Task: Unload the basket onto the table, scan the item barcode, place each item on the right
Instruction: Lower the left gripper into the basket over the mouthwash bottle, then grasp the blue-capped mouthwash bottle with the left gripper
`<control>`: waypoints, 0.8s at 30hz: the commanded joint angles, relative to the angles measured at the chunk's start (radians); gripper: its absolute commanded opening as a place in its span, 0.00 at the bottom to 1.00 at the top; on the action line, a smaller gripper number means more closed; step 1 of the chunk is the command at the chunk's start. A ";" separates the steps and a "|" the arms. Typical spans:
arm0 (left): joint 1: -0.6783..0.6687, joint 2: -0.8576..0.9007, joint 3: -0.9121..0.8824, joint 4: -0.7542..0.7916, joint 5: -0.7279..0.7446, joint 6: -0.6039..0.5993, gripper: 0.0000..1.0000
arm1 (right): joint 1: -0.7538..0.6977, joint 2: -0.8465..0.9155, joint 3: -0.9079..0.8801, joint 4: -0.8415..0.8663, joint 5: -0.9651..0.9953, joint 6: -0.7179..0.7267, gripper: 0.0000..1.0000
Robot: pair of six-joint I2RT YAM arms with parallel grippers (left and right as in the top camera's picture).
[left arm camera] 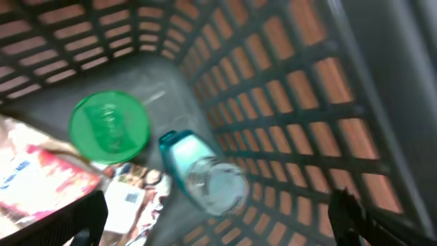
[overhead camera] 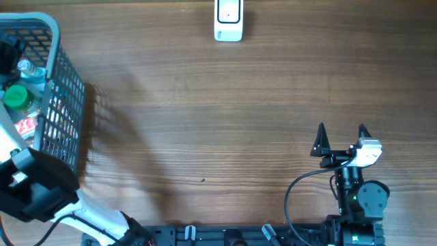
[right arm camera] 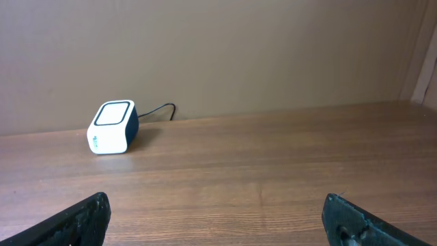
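Black tips of the left gripper (left arm camera: 218, 219) show at both bottom corners of the left wrist view. They are wide apart and hold nothing. Right under them lies a clear bottle (left arm camera: 205, 174) with a blue-green cap, close to the basket (left arm camera: 293, 102) wall. Beside it is a green lid (left arm camera: 109, 126), and next to that a shiny packet (left arm camera: 130, 201) with a white barcode label facing up. All of these are inside the basket, which sits at the left edge of the table (overhead camera: 205, 123).

The scanner (overhead camera: 228, 19) is well away, in the middle of the far edge. The right gripper (overhead camera: 341, 137) waits near the near right corner, its jaws spread open and empty, pointing toward the far edge, right of the scanner.

I think the job is just starting: one thing has to be picked first. Next, the left gripper should go down, close on the bottle or the packet, lift it out, and carry it to the scanner with its barcode facing the scanner.
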 commanded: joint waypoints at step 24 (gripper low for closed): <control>-0.046 0.222 -0.023 0.026 -0.040 -0.034 0.66 | 0.003 -0.002 -0.001 0.002 -0.009 -0.009 1.00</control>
